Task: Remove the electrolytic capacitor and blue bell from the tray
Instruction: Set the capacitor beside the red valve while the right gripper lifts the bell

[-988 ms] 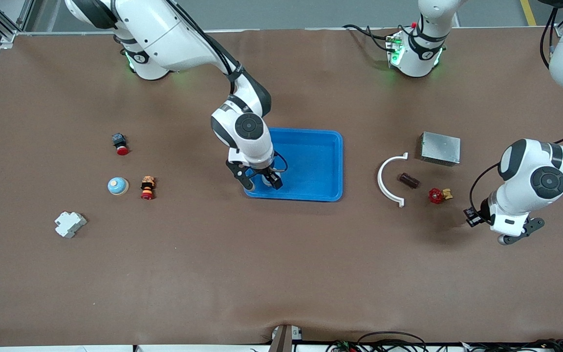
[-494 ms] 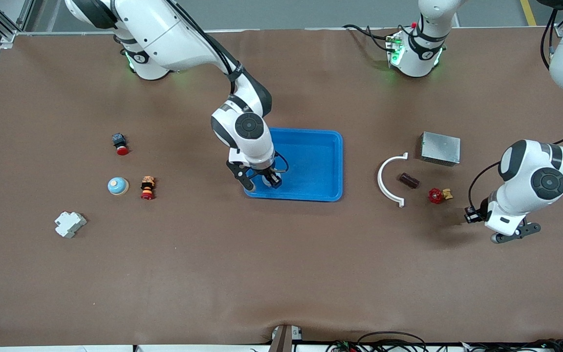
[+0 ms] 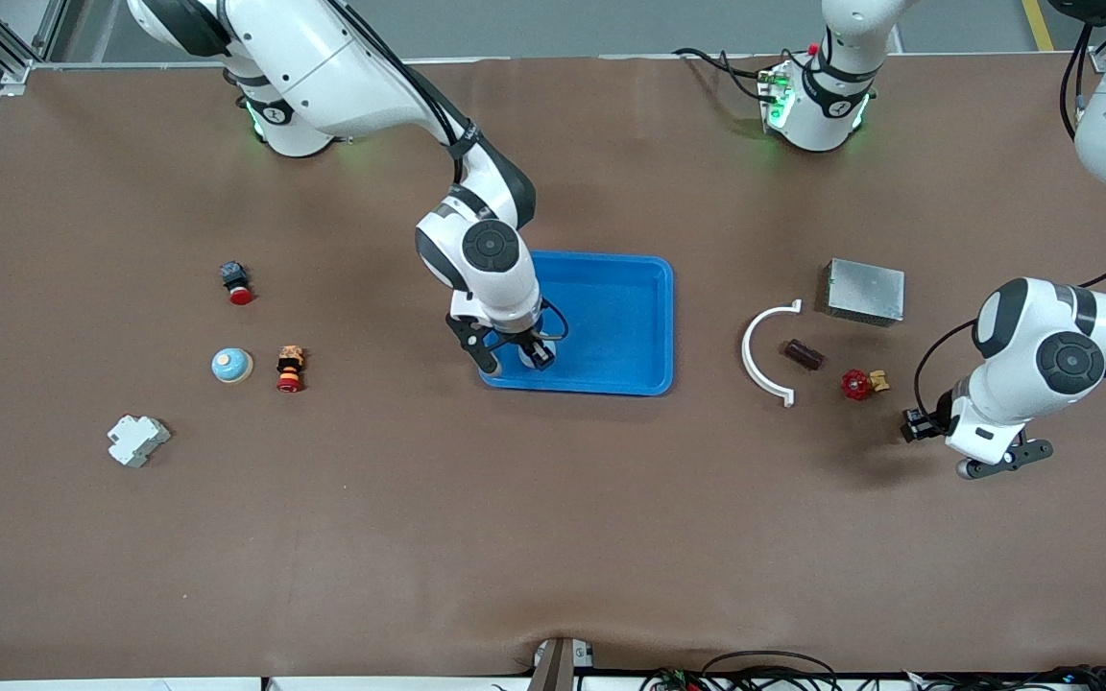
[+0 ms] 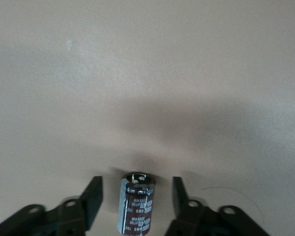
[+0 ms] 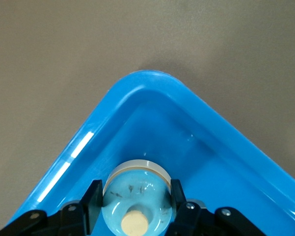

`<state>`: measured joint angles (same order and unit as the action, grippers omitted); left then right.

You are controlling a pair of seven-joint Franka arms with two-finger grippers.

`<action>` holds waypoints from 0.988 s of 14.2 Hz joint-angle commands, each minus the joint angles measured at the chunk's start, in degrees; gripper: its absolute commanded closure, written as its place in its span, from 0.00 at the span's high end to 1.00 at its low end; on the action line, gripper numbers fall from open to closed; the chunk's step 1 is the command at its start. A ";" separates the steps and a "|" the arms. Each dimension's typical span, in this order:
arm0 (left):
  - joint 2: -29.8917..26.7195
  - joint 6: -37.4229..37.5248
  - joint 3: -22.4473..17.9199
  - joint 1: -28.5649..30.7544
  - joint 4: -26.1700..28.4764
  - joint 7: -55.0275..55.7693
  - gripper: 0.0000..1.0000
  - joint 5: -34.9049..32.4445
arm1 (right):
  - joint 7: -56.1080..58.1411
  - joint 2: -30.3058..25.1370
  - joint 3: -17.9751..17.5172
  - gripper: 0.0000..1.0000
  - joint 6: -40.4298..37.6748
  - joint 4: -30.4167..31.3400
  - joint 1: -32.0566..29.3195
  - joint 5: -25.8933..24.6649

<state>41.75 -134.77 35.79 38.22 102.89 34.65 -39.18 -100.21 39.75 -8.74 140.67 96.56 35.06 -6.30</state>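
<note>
Firstly, findings by descending size:

- Table (image 3: 553, 537): brown surface, carrying all the items below.
- Tray (image 3: 611, 321): blue, at mid-table between the two arms' ends.
- Right gripper (image 3: 513, 361): low in the tray corner that is nearest the front camera and toward the right arm's end. Its fingers (image 5: 94, 196) are clamped against both sides of the bell (image 5: 137, 196), pale blue with a cream button, which sits inside that corner.
- Left gripper (image 3: 910, 427): near the table at the left arm's end. Its fingers (image 4: 93, 199) stand apart, with a gap on each side of the capacitor (image 4: 136, 201) between them. The capacitor rests on the table.
- Metal box (image 3: 865, 291): grey, toward the left arm's end.
- White curved piece (image 3: 787, 395): beside a brown cylinder (image 3: 803, 354) and near a red valve (image 3: 858, 384).
- White block (image 3: 137, 440), second bell (image 3: 231, 365), two red buttons (image 3: 290, 369) (image 3: 236, 282): toward the right arm's end, apart from one another.
</note>
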 commanded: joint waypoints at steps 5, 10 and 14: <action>-1.92 1.08 0.85 0.98 -3.66 -0.55 1.00 -0.11 | 1.23 0.24 -0.05 0.00 -17.95 -10.33 -0.16 -0.29; -5.45 9.58 3.66 0.89 -7.17 -3.08 1.00 -0.20 | 14.04 -2.74 -0.58 0.00 -26.04 -11.83 -6.39 0.32; -8.33 13.30 5.34 1.07 -9.99 -12.49 1.00 -0.02 | 33.01 -6.61 -0.40 0.00 -33.16 -11.57 -15.25 4.01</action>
<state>35.87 -123.24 40.21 38.88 93.35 25.32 -39.18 -75.33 35.90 -8.26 110.93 83.88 24.41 -3.67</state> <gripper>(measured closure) 0.000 0.396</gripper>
